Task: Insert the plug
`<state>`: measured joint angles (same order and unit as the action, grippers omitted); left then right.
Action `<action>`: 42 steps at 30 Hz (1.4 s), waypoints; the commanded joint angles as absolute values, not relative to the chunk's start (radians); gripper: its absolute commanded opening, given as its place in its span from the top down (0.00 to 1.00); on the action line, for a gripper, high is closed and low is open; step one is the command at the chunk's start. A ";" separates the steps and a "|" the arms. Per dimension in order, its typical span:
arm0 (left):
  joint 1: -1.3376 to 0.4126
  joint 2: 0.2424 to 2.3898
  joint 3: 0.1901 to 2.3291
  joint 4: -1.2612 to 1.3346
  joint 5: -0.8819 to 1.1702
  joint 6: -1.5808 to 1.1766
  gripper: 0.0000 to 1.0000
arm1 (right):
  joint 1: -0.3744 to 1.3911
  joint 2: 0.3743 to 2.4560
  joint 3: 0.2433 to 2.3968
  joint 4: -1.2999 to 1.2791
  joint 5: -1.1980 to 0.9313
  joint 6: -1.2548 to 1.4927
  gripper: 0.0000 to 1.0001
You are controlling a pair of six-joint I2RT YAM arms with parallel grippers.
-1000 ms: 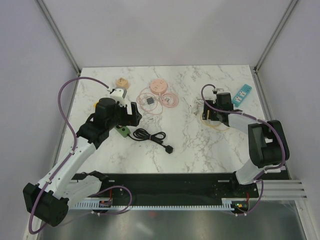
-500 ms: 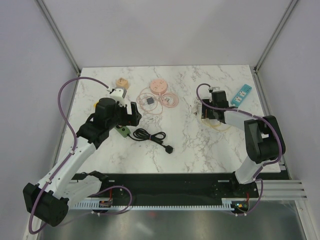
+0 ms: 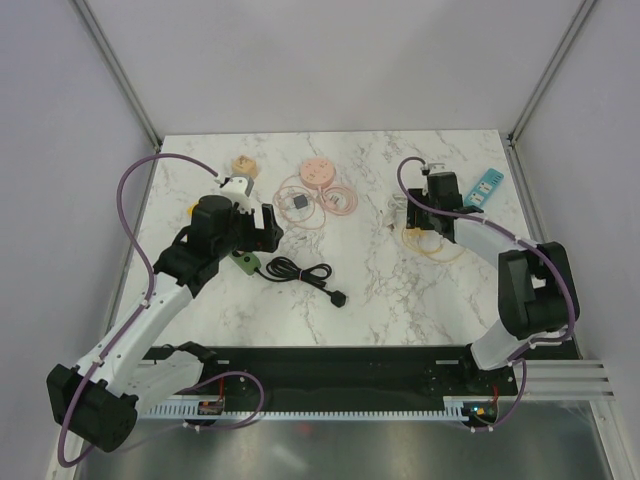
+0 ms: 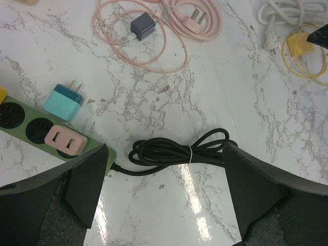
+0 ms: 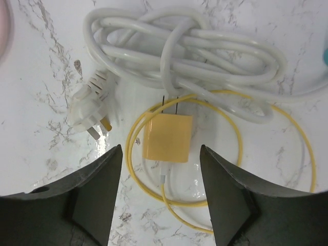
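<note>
While my right fingers [image 5: 95,200] hang open and empty, I'd square them on the yellow plug [image 5: 167,137] mid-frame.

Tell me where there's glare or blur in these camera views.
Left wrist: a bright glare streak on the marble just below the black cable. Right wrist: yellow charger crisp, small glints on the marble beside the white plug. Top external: even light, soft shadows, small items lack detail.
</note>
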<state>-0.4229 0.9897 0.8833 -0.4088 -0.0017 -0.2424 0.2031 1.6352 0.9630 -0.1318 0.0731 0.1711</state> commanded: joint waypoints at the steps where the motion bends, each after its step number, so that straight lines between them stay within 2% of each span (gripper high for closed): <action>1: -0.422 0.991 0.887 -0.370 -0.009 -0.258 0.00 | 0.204 1.585 1.015 -0.155 0.132 0.161 0.33; 15: -0.423 1.006 0.900 -0.370 -0.005 -0.256 0.00 | 0.195 1.710 1.025 -0.190 0.104 0.153 0.31; 24: -0.420 1.008 0.900 -0.370 -0.014 -0.288 0.02 | 0.195 1.784 1.040 -0.137 0.103 0.146 0.39; 28: -0.420 1.008 0.905 -0.370 -0.005 -0.304 0.05 | 0.195 1.783 1.046 -0.140 0.115 0.133 0.51; 29: -0.420 1.009 0.907 -0.370 0.029 -0.307 0.06 | 0.195 1.775 1.049 -0.146 0.118 0.132 0.62; 31: -0.420 1.012 0.913 -0.370 0.080 -0.314 0.08 | 0.199 1.735 1.077 -0.211 0.138 0.133 0.76; 33: -0.420 1.022 0.925 -0.368 0.181 -0.321 0.09 | 0.215 1.691 1.138 -0.335 0.190 0.152 0.81; 38: -0.420 1.080 1.003 -0.367 0.430 -0.400 0.21 | 0.317 1.587 1.223 -0.616 0.207 0.167 0.91; 42: -0.420 1.156 1.075 -0.342 0.535 -0.457 0.23 | 0.432 1.459 1.168 -0.643 0.171 0.158 0.93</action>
<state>-0.4221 1.1217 1.0008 -0.4042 0.3660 -0.3782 0.3573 1.5677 1.1725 -0.5453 0.1890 0.1593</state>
